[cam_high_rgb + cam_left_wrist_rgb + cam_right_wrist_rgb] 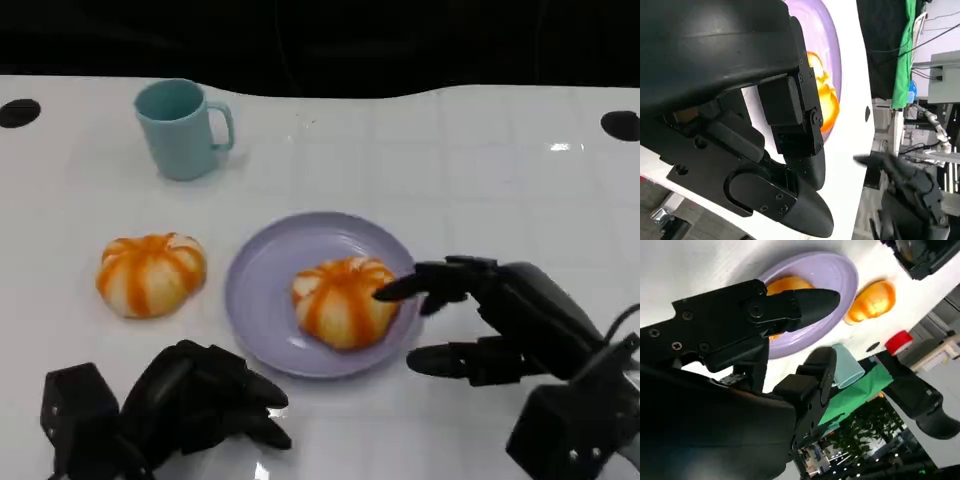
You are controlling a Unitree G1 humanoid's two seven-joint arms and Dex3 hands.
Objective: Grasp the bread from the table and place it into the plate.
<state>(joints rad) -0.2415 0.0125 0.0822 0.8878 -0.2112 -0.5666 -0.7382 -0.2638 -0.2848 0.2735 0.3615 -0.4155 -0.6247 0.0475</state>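
One orange-striped bread point(343, 300) lies on the purple plate point(262, 268), toward its right side. A second, similar bread point(150, 272) sits on the white table left of the plate. My right hand point(495, 318) is just right of the plate with fingers spread; the upper fingertip point(390, 291) reaches the plated bread's edge, and nothing is held. My left hand point(205, 400) rests low at the front left, holding nothing. The right wrist view shows the plate point(840, 275), both breads point(785, 285) point(872, 300) and my right hand point(765, 340). The left wrist view shows my left hand point(740, 100) and the plated bread point(822, 95).
A teal mug point(183, 128) stands at the back left, handle to the right. Two black round holes point(18, 112) point(622, 124) mark the table's far corners. The table's far edge meets a dark background.
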